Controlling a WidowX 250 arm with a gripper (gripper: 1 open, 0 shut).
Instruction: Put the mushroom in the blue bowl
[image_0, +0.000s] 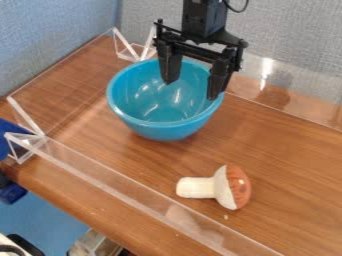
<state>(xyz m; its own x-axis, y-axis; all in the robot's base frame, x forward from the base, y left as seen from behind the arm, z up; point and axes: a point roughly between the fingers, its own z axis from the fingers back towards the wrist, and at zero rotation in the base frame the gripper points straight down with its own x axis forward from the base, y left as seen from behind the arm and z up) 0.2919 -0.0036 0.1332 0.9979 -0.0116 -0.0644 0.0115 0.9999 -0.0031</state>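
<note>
While the claw (194, 71) hangs at the upper middle of the frame, its two dark fingers stand wide apart with nothing between them but a view into the bowl behind. The fingertips reach over the blue bowl (167, 100), whose near wall shows below them; whether either tip touches the plastic I cannot tell. The bowl sits upright on the wooden surface (131, 165), and its visible inside holds nothing.

Farther out, toward the lower right of the frame, the mushroom (219, 187) lies on its side on the wood, well apart from both claw and bowl. Its pale stem points left and its reddish-brown cap faces right.

As for progress, the bowl stands upright and ready to receive, but the mushroom is neither gripped nor inside it. All the essential work seems left: the claw should travel toward the lower right, come down over the mushroom, close on it, lift it clear of the rim, carry it back to the upper middle and let it drop into the bowl.
</note>
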